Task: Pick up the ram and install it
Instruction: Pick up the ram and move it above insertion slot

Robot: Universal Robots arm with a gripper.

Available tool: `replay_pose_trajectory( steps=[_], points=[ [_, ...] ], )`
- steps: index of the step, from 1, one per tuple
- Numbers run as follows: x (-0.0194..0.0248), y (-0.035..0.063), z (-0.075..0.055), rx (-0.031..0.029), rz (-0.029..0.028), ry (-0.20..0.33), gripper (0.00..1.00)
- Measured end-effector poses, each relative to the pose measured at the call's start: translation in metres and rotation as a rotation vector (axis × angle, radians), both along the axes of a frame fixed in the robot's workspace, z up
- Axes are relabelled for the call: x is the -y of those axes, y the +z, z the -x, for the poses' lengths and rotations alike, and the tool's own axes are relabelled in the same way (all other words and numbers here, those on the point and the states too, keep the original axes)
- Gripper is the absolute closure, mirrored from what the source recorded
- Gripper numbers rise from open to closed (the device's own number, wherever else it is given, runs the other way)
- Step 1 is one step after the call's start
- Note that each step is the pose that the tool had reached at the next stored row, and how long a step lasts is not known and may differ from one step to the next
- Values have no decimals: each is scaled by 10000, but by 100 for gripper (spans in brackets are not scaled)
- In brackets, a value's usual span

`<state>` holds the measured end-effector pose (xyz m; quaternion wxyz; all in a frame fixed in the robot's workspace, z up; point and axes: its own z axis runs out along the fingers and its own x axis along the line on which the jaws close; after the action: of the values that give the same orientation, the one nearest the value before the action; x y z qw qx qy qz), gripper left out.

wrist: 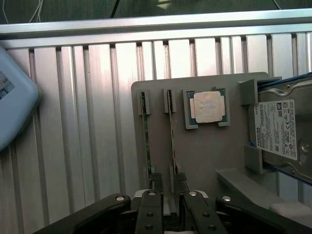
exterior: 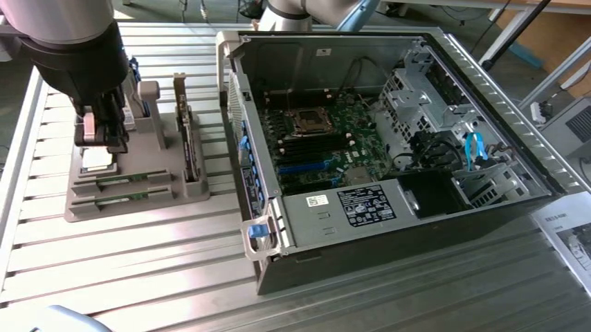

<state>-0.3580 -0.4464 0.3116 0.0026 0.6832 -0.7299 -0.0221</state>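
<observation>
A grey holder lies on the ribbed metal table. Two thin green sticks stand on edge in its slots, side by side. One is the ram, next to the square silver processor in its recess, and a second stick lies beyond it. The gripper hangs with fingers apart (the ram's near end runs toward the gap between them). A labelled hard drive sits past the processor.

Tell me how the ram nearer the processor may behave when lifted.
The ram stands on edge in a slot of the holder. Being a thin board, it is probably stiff and light. Held at the slot ends, it may bind if pulled askew. Its thin edge looks fragile.
</observation>
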Motion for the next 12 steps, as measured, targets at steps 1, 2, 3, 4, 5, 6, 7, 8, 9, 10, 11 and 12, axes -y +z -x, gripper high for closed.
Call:
replay_pose_trajectory(
  steps=[1, 2, 3, 4, 5, 6, 7, 8, 9, 10, 11, 12],
  points=[
    [2, 0, 0, 0, 0, 0, 76],
    [2, 0, 0, 0, 0, -1, 76],
    [2, 0, 0, 0, 0, -1, 76],
    [2, 0, 0, 0, 0, -1, 76],
    [2, 0, 0, 1, -1, -1, 76],
    [2, -7, 0, 3, -2, -1, 76],
    [3, -21, 1, 2, -2, -1, 76],
    [3, -38, 1, 1, 0, 0, 76],
    [3, -56, 0, 0, 0, -1, 76],
    [3, -72, 0, 1, -1, 0, 76],
    [3, -90, 0, 1, -1, -1, 76],
    [3, -106, 0, 2, -2, -1, 76]
  ],
)
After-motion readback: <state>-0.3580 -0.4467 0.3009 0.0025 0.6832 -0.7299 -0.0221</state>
